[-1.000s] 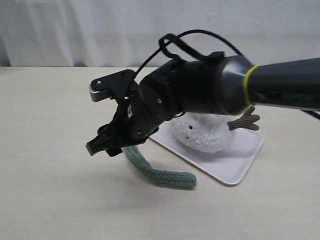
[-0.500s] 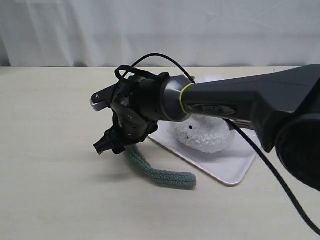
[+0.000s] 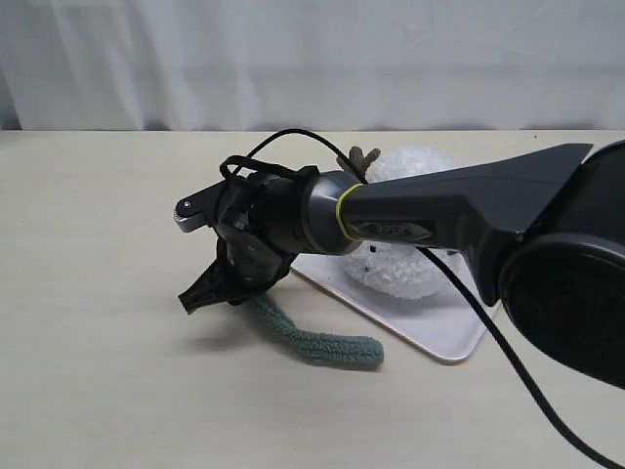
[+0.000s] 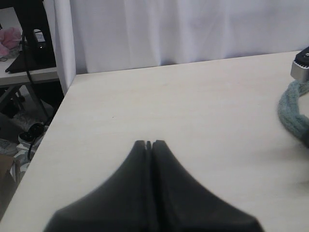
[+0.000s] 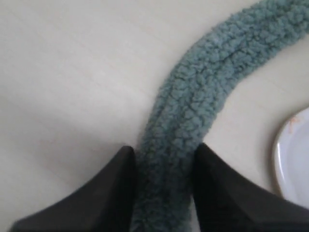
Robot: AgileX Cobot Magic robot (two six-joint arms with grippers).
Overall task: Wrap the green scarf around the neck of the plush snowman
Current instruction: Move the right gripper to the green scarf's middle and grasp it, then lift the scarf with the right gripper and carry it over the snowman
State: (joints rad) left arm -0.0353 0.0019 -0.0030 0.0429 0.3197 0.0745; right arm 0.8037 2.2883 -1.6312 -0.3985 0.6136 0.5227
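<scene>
Since a second ago the right arm has reached further left and lower across the exterior view, uncovering the toy's upper white ball and one brown branch arm [image 3: 363,156].

Nearest, the green scarf [image 3: 312,340] lies on the table [image 3: 107,391], its long axis slanting from far left to near right. Its rounded free end points right and stops just short of the near edge of the white tray [image 3: 444,340], not touching it. The scarf's middle runs through the right gripper [image 3: 195,296], whose two dark fingers [image 5: 113,193] press on either side of the strip with only the knit between them, so it appears pinched.

Behind that, the tray holds the plush snowman [image 3: 405,272]. The arm crosses its middle, so the neck is hidden and I cannot tell whether it stands or lies.

In its own wrist view, the left gripper [image 4: 148,144] hangs over bare table with its tips pressed together and nothing held, the scarf's bend well off to one side.
</scene>
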